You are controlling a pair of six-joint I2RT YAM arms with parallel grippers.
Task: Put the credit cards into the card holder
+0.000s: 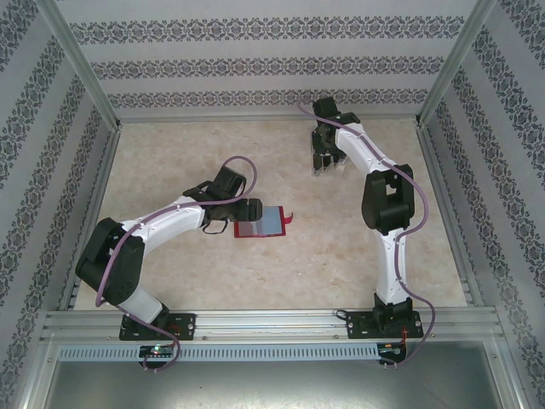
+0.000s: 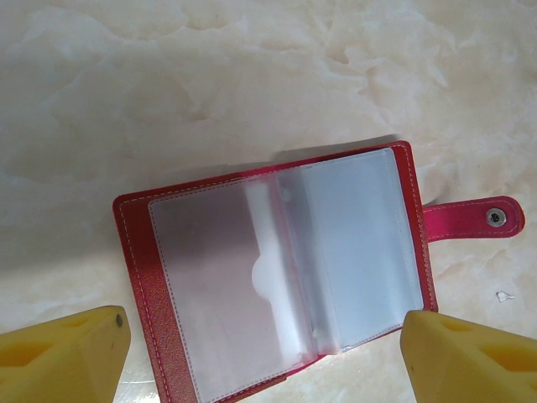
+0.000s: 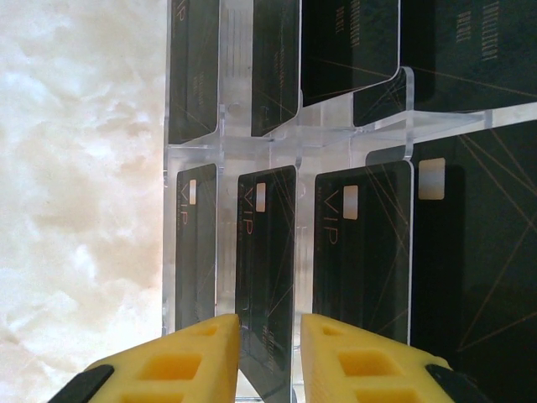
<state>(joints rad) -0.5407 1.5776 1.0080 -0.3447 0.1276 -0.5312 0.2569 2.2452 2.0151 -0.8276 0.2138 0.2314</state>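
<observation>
Card holder (image 1: 260,223): you have it lying open and flat near the middle of the table (image 1: 170,264). Its clear sleeves (image 2: 336,243) face up, and the snap strap (image 2: 474,220) sticks out at its 3 o'clock edge in the left wrist view.
Left gripper (image 2: 267,357): your yellow fingers (image 2: 59,357) stand wide apart, 1 at each end of the holder's near edge, with nothing held. In the top view it sits at the holder's 10 o'clock.
Clear rack (image 3: 285,151): it stands at 1 o'clock from the holder, well apart from it.
Credit cards (image 3: 361,252): dark, standing in the rack in 2 rows, with 4 in the near row marked VIP.
Right gripper (image 3: 270,357): your fingers are narrow, 1 at each side of the 2nd card from the left in the near row. They do not pinch it.
</observation>
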